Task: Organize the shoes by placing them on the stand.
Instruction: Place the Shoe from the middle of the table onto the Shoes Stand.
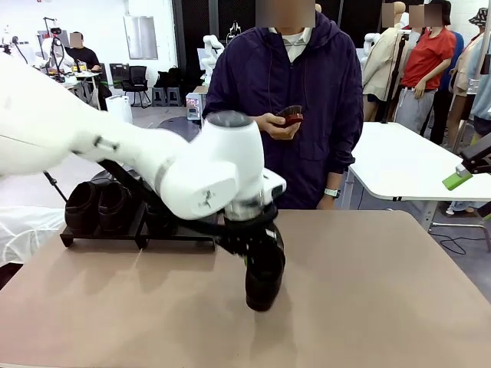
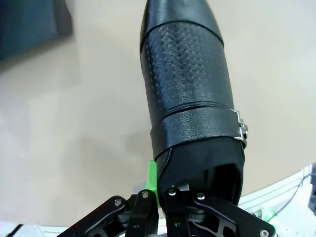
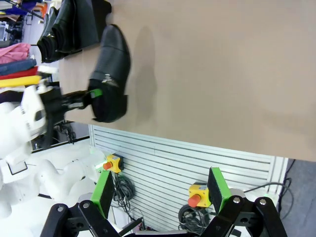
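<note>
No readable brand or writing is seen on any item. The left gripper (image 1: 249,244) is clamped on the heel rim of 1 black shoe (image 1: 265,276), which is held in the air above the tan table (image 1: 383,291) just in front of the stand (image 1: 138,236). Its pebbled upper, smooth strap and small metal buckle (image 2: 240,129) are shown close up. 2 glossy shoes (image 1: 98,207) are seen on the stand's left section; the right section is largely hidden by the arm. The right gripper (image 3: 160,197) is held wide apart, with nothing between its green pads (image 3: 217,188).
</note>
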`<state>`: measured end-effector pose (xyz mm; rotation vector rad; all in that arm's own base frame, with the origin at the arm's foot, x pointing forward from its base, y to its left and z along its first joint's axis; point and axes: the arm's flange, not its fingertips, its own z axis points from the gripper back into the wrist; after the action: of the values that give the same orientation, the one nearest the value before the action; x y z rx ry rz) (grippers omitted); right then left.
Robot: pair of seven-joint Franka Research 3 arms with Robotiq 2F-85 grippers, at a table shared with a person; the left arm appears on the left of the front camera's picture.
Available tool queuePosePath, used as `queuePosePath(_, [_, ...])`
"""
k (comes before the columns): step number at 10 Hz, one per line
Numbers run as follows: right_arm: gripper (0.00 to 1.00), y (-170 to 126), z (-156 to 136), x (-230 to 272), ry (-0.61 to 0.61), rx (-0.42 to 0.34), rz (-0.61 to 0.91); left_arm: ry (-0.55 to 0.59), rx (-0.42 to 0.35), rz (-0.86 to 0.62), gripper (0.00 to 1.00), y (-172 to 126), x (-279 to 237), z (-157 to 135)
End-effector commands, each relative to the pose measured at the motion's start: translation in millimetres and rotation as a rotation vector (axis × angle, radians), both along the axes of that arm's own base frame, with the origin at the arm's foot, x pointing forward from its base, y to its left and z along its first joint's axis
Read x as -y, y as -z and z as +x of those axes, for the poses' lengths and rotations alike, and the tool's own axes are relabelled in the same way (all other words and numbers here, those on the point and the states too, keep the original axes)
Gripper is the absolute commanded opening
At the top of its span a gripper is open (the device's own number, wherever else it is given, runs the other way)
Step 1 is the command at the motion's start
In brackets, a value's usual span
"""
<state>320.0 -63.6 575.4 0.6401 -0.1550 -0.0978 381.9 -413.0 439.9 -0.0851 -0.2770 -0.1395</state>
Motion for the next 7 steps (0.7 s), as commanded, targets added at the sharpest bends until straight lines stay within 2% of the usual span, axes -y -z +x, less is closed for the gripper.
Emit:
queuePosePath(1, [1.0, -3, 1, 0, 0.001, -0.002, 0.006, -0.026, 0.151, 0.001, 0.0, -44, -31, -25])
queuePosePath(3, [1.0, -3, 1, 0, 0.001, -0.002, 0.006, -0.156, 0.254, -0.02, 0.0, -51, -64, -47])
queuePosePath(4, [1.0, -3, 1, 0, 0.001, -0.002, 0.006, -0.207, 0.332, -0.052, 0.0, -50, -82, -57])
queuePosePath(5, [1.0, -3, 1, 0, 0.001, -0.002, 0.006, -0.283, 0.441, -0.076, 0.0, -46, -99, -66])
queuePosePath(6, [1.0, -3, 1, 0, 0.001, -0.002, 0.006, -0.261, 0.547, -0.034, 0.0, -43, -115, -70])
queuePosePath(7, [1.0, -3, 1, 0, 0.001, -0.002, 0.006, -0.186, 0.606, 0.026, 0.0, -40, -129, -67])
